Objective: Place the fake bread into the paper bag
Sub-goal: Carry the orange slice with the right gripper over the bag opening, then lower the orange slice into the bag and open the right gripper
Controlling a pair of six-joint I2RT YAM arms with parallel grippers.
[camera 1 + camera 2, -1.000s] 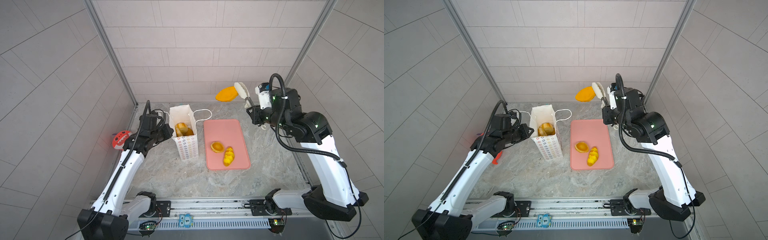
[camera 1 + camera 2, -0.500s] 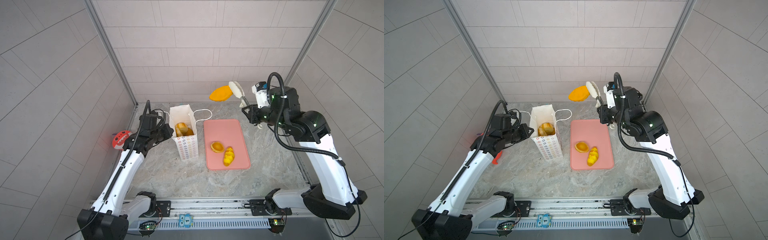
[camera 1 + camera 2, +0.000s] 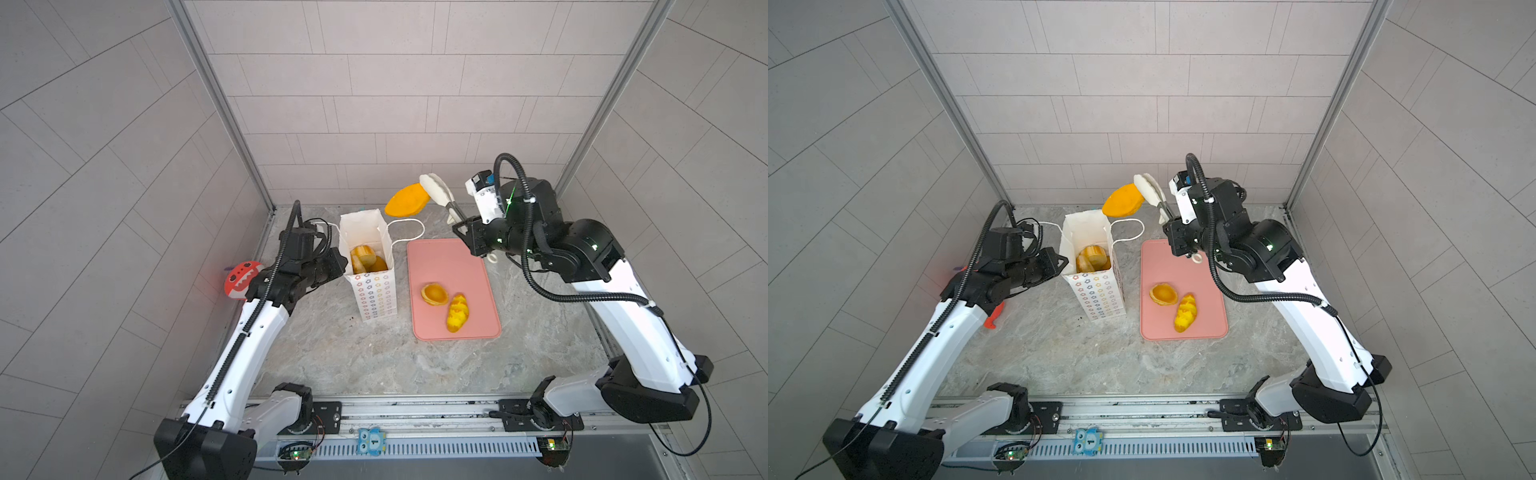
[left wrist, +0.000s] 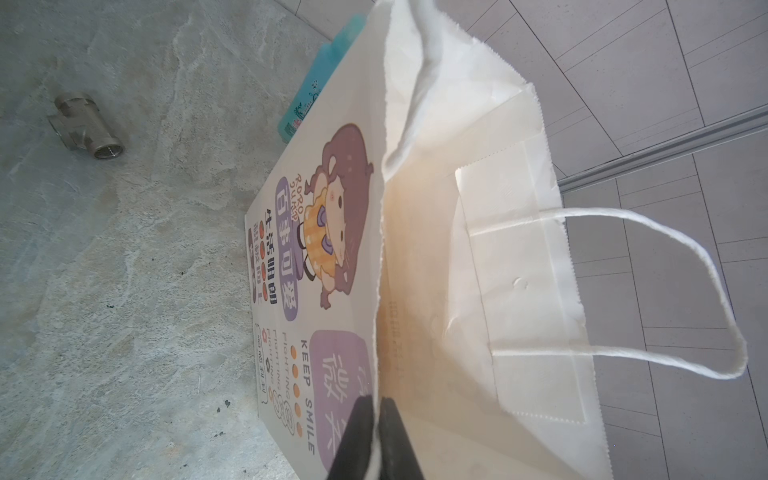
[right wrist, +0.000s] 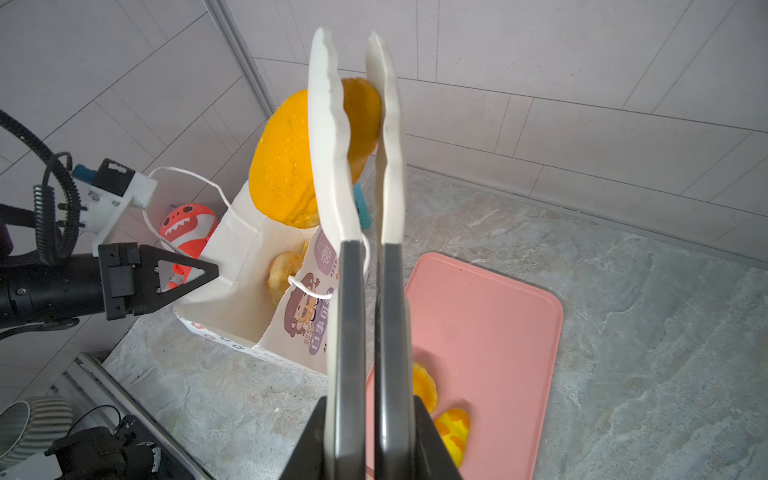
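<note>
Left fingers (image 4: 357,436) pinch the paper bag (image 3: 376,291) by its rim; right fingers (image 5: 307,453) clamp one pair of tongs (image 3: 436,192) holding one bun (image 3: 406,200) near its mouth. A tart (image 3: 434,294) and a twist (image 3: 457,319) lie on the tray (image 3: 449,262), two loaves (image 3: 1092,257) inside the bag.

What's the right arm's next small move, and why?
Probably shift the right gripper so the tongs carry the bun over the paper bag mouth. The bun looks short of the opening, and the left gripper pinches the bag's edge.
</note>
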